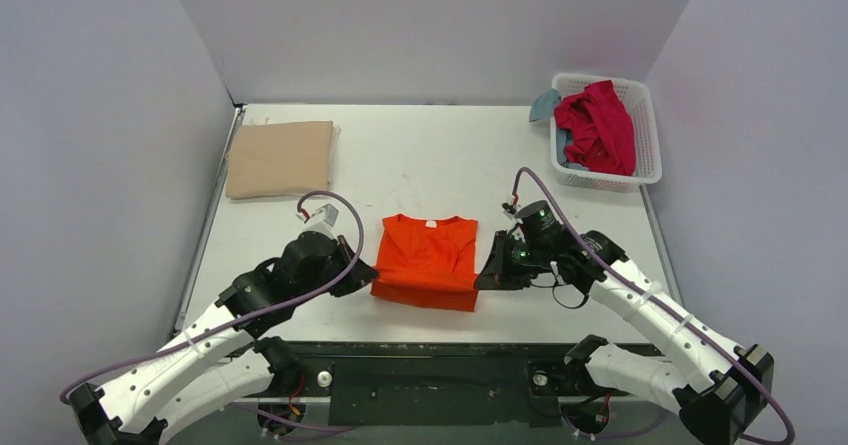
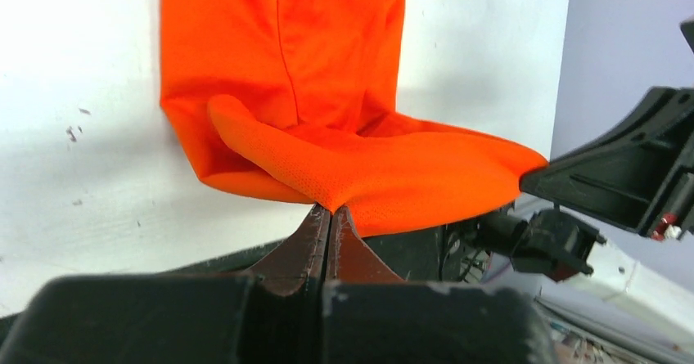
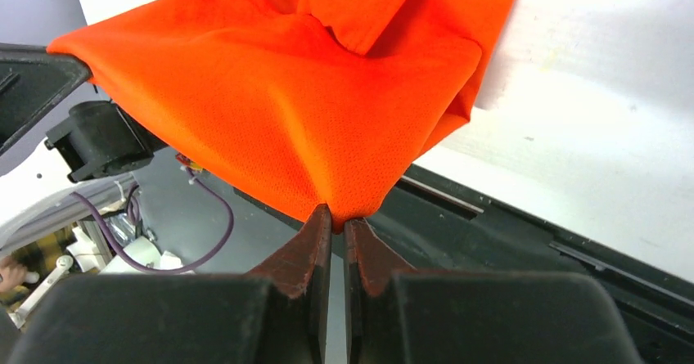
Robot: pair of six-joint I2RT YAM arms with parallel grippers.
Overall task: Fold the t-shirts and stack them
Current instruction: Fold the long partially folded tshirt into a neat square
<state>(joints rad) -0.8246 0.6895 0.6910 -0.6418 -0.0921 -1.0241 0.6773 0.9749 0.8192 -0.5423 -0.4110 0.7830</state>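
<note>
on orange t-shirt (image 1: pixel 428 265), white label (image 1: pixel 431 223)

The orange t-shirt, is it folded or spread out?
Partly folded. The orange t-shirt has its sides tucked in; the left gripper and right gripper each pinch a near corner, holding that hem up.

Orange t-shirt (image 1: pixel 428 260) partly folded at table's (image 1: pixel 420 155) 6 o'clock, neck label toward 12. Left gripper (image 1: pixel 366 277) at its 8 o'clock corner, right gripper (image 1: pixel 488 273) at 4 (both touching cloth). Tan t-shirt (image 1: pixel 280 158) folded flat, 10 o'clock. White basket (image 1: pixel 648 135) at 2 o'clock holds red t-shirt (image 1: pixel 597 125); grey-blue t-shirt (image 1: pixel 543 105) over its 9 o'clock rim.
</note>
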